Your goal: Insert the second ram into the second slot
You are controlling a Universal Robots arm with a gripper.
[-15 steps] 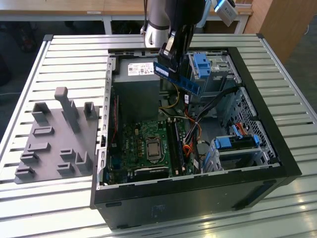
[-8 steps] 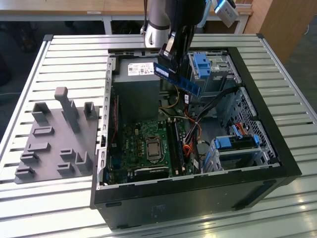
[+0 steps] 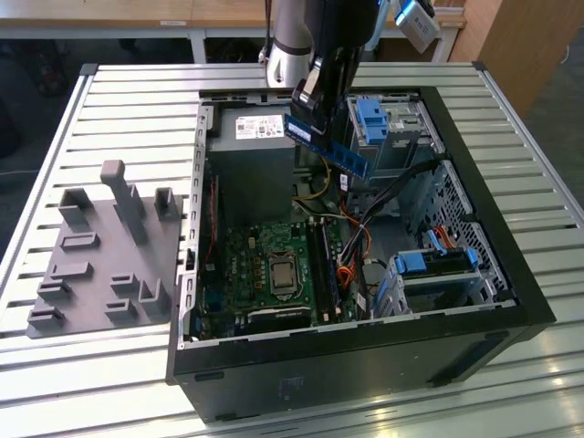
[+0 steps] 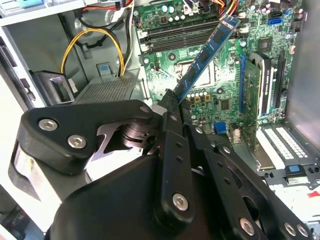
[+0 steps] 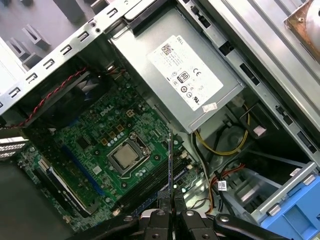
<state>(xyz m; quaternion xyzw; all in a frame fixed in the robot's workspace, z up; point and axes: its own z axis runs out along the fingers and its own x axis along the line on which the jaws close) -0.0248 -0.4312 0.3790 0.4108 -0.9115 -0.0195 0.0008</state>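
We see the arm (image 3: 292,36) hang over the open computer case (image 3: 511,274), gripper (image 3: 308,108) clamped on the memory stick's (image 3: 342,155) end. The stick slants out above the motherboard (image 3: 246,265)

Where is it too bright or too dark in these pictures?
Exterior view: light glares off the table slats. Second wrist view: the gripper holding the second ram looks very dark. First wrist view: the power supply shines pale.
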